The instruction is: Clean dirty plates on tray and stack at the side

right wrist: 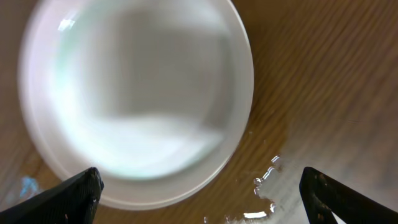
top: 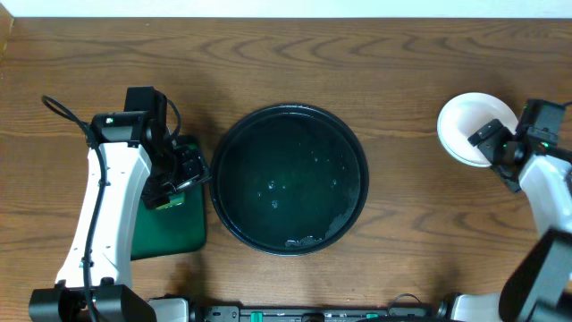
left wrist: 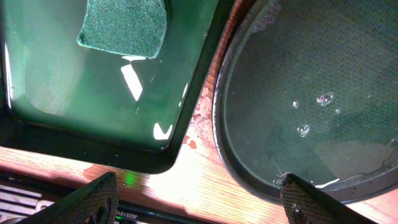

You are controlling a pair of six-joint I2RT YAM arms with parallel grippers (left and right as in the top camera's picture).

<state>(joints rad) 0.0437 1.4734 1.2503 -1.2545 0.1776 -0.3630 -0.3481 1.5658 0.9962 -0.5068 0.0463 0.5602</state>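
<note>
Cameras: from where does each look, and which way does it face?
Overhead: above the table, facing straight down; sees the black tray, green tray, white plate, left arm and right arm.
Left wrist: on the left arm, facing down at the scouring pad and black tray's rim; left gripper shows below.
Right wrist: facing down at the white plate; right gripper in bottom corners.
Shared: overhead and left wrist both show the black tray.
</note>
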